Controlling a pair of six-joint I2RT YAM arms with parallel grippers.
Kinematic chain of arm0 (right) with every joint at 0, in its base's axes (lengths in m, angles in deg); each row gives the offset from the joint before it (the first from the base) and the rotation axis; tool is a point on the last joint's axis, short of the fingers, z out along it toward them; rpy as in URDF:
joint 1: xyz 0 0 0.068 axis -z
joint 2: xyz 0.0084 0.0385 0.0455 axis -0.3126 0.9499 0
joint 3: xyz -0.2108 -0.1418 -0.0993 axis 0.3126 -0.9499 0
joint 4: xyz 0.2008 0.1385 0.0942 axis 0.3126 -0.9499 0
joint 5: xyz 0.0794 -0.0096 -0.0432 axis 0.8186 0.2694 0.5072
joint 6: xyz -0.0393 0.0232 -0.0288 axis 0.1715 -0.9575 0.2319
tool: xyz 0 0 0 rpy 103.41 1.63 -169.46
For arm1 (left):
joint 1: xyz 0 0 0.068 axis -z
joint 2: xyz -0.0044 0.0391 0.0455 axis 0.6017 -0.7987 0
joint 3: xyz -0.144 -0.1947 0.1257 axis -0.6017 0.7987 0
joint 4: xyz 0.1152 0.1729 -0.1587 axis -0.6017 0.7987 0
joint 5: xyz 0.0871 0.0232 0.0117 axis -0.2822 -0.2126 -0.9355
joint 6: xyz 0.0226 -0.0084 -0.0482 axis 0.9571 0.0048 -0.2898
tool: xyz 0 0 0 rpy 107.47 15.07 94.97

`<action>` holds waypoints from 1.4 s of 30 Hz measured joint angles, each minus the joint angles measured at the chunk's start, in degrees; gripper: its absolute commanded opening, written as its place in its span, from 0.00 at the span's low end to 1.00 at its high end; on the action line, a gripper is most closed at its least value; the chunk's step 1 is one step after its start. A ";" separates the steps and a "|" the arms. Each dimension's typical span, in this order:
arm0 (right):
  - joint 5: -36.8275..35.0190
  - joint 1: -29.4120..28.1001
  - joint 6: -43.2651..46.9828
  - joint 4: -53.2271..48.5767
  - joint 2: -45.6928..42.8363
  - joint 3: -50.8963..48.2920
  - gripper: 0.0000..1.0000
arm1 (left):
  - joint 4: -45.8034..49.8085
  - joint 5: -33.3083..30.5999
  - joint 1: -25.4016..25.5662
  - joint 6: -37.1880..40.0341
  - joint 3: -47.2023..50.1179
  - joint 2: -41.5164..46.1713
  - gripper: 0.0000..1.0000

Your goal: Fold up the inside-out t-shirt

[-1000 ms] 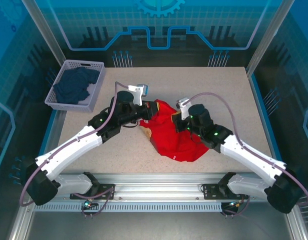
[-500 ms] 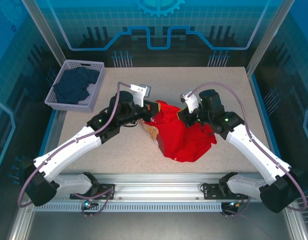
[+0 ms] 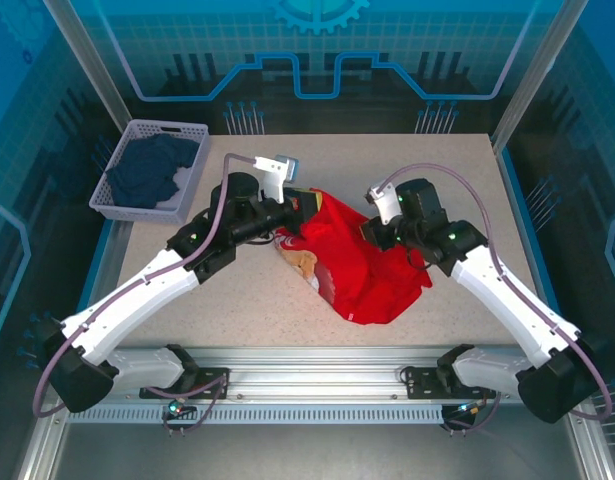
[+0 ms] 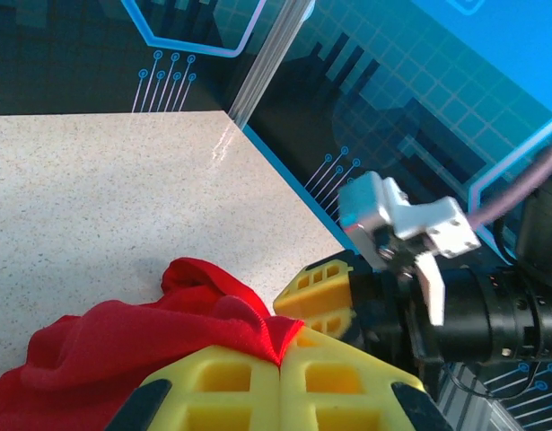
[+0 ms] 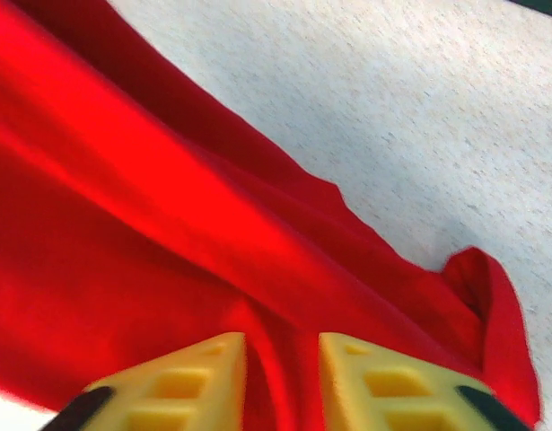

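Though well apart from the t-shirt, basket with navy garment

1 inside-out t-shirt, 1 basket, 1 navy garment, 1 table, 1 left end effector, 1 right end effector.

Light: bright, even, from overhead
Shadows: soft ones are cast on the table
Glare: pale streak is caught there, left wrist view
Blur: t-shirt is smeared soft, right wrist view
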 measured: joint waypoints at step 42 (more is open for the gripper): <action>31.74 6.82 2.67 13.05 -0.63 -2.45 0.00 | -0.90 -0.37 -4.44 17.29 12.44 -2.08 0.65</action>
